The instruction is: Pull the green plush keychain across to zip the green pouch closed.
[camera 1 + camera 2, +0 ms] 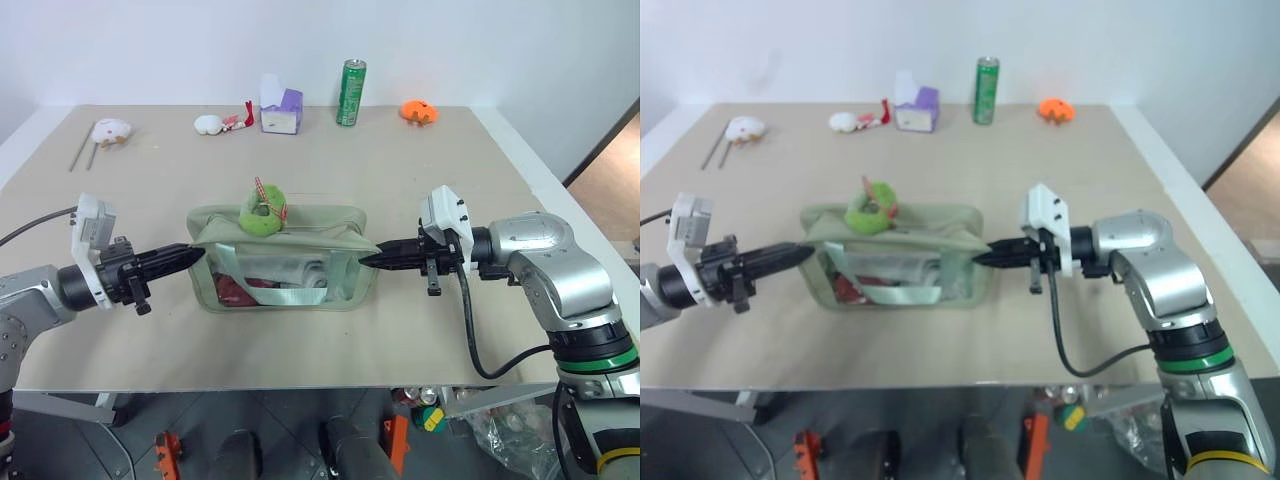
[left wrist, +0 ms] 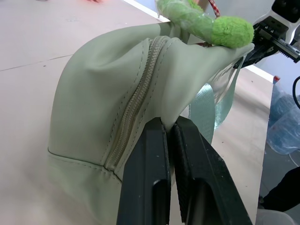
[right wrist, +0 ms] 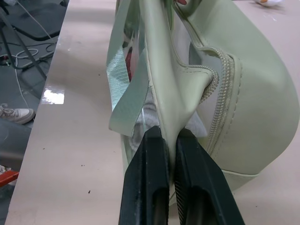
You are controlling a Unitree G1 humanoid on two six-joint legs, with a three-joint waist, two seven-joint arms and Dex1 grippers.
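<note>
The green pouch (image 1: 285, 250) lies in the middle of the table, its top zipper (image 2: 136, 105) running along its length. The lime-green plush keychain (image 1: 262, 212) rests on top of the pouch, left of centre. My left gripper (image 1: 197, 252) points level at the pouch's left end and is shut on a fold of its fabric (image 2: 169, 123). From the other side, my right gripper (image 1: 365, 260) pinches the fabric at the right end (image 3: 169, 133). The webbing strap (image 3: 124, 79) and red and white contents show through the clear side.
Along the back of the table stand a green can (image 1: 351, 92), a purple-white box (image 1: 281, 110), a small white plush (image 1: 212, 124) and an orange object (image 1: 420, 111). A white toy with two sticks (image 1: 110, 131) lies at the far left. The table's front edge (image 1: 300, 385) is close below the pouch.
</note>
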